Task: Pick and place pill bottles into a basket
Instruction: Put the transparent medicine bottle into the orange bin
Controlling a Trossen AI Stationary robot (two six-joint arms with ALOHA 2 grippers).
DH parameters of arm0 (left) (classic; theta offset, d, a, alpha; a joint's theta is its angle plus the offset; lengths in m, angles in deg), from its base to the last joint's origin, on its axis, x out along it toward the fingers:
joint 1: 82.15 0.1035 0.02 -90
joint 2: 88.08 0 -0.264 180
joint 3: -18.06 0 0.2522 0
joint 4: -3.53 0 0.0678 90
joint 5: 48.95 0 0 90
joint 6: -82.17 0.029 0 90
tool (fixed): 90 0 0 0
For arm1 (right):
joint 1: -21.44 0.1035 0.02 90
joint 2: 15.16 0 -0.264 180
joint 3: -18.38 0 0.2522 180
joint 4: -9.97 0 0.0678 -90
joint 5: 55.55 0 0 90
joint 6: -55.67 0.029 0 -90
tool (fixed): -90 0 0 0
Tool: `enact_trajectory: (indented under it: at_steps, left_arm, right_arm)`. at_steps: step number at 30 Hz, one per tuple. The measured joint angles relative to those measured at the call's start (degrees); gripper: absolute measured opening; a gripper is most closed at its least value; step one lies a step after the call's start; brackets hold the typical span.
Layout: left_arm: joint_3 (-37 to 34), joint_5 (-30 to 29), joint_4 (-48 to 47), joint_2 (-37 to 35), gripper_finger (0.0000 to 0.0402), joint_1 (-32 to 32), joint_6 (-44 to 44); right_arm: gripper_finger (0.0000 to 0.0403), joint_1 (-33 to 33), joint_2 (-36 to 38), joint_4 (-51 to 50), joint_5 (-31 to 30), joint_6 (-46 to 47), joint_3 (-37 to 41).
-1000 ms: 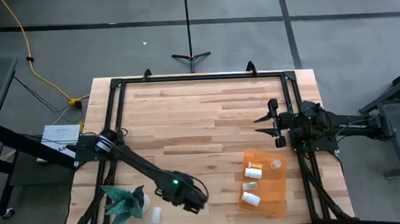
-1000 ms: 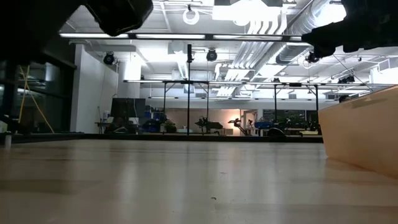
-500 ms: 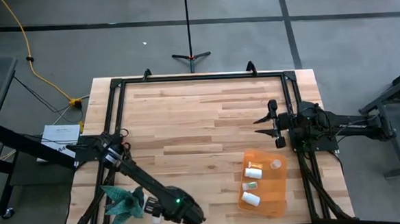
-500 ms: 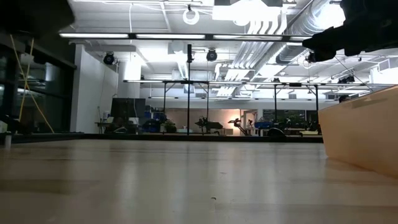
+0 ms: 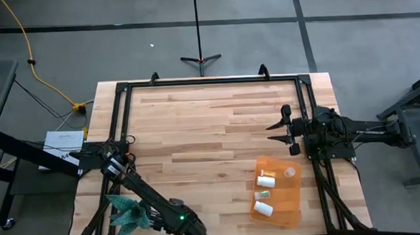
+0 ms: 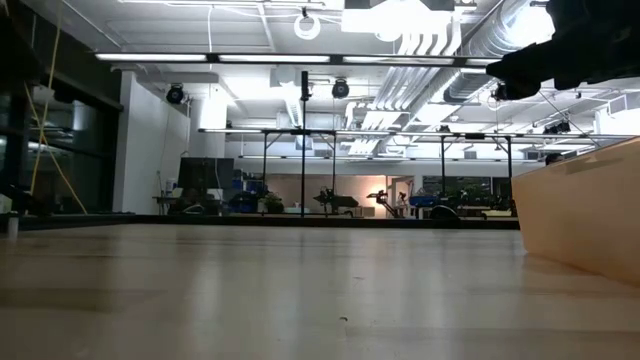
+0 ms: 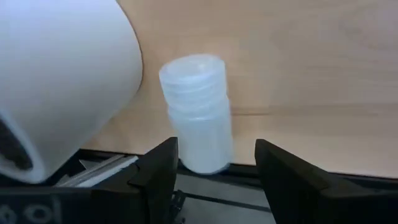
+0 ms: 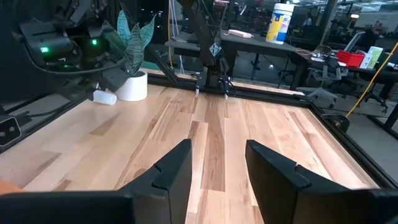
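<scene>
One white pill bottle point(image 7: 198, 112) lies on its side on the wood near the table's near left corner, beside the plant's white pot point(image 7: 56, 81); it also shows in the right wrist view point(image 8: 104, 96). My left gripper point(image 5: 156, 222) is low over it and open, one finger point(image 7: 158, 171) on each side of the end nearest the gripper, not touching it. The orange basket point(image 5: 295, 199) sits near the table's right, with several white bottles point(image 5: 266, 179) lying in it. My right gripper point(image 5: 287, 130) waits open, above the table at the right.
The spiky green plant point(image 5: 128, 210) in its white pot stands right next to the bottle and my left gripper. The dark frame rail point(image 7: 205, 199) along the table's near edge runs just under the bottle. The basket's wall point(image 6: 580, 215) shows at the right of the low view.
My left arm has swung from the table's near middle toward the near left corner and gone down to the bottle beside the plant, leaving the low view. The bottle has stayed where it lay.
</scene>
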State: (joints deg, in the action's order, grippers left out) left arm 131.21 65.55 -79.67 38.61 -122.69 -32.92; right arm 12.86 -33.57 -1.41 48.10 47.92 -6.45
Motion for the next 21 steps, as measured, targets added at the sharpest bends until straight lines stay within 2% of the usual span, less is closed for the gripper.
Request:
enact_trajectory:
  at_steps: [9,14,19,21]
  left_arm:
    - [-3.08,-0.03,1.02,0.00,0.0246,0.02,1.77]
    - [-6.41,0.92,6.71,-0.32,0.0246,0.17,3.43]
    - [-7.45,1.30,9.05,-0.43,0.0238,0.13,8.74]
    - [-7.45,-0.46,9.07,-0.58,0.0224,0.10,13.66]
  right_arm:
    - [0.0142,-0.01,0.00,0.00,0.00,-0.04,0.00]
    - [0.0142,0.00,0.00,0.00,0.02,-0.04,0.00]
    - [0.0142,-0.02,0.00,0.00,0.02,-0.12,0.00]
    - [0.0142,0.00,0.00,0.00,0.02,-0.15,0.00]
